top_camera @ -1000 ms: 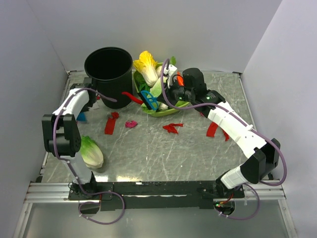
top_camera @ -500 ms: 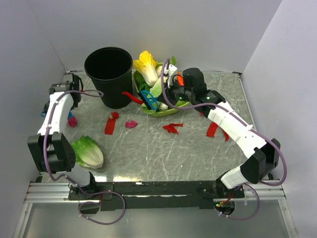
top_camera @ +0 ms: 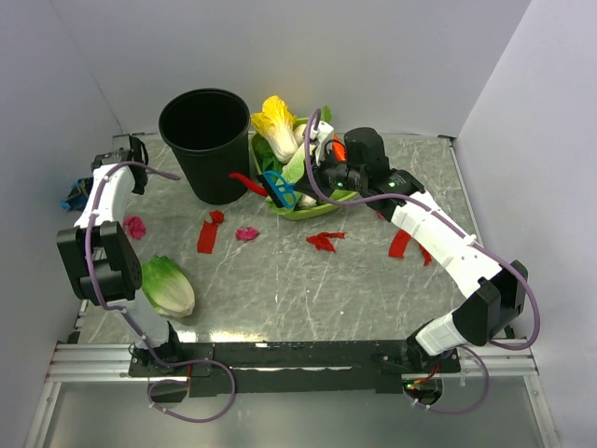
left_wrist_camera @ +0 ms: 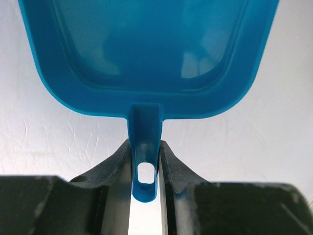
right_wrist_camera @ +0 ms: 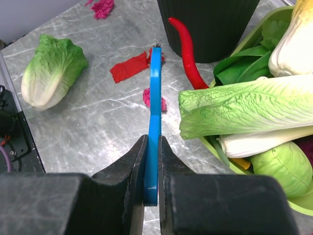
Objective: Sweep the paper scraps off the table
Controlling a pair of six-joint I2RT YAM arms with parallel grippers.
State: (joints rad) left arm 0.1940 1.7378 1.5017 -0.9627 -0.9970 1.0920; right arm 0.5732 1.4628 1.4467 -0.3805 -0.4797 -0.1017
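Paper scraps lie on the table: a red strip, a pink wad, red bits, a red strip under the right arm and a pink wad at the left. My left gripper is shut on the handle of a blue dustpan, held against the left wall. The right gripper is shut on a thin blue brush, which points at the red strip and pink wad.
A black bin stands at the back left. Beside it sit a red chili and a green tray piled with vegetables. A lettuce head lies at the front left. Walls close in on three sides.
My left arm has swung from beside the bin to the far left wall, carrying the dustpan. A pink wad now shows on the table at the left. The right arm has not moved.
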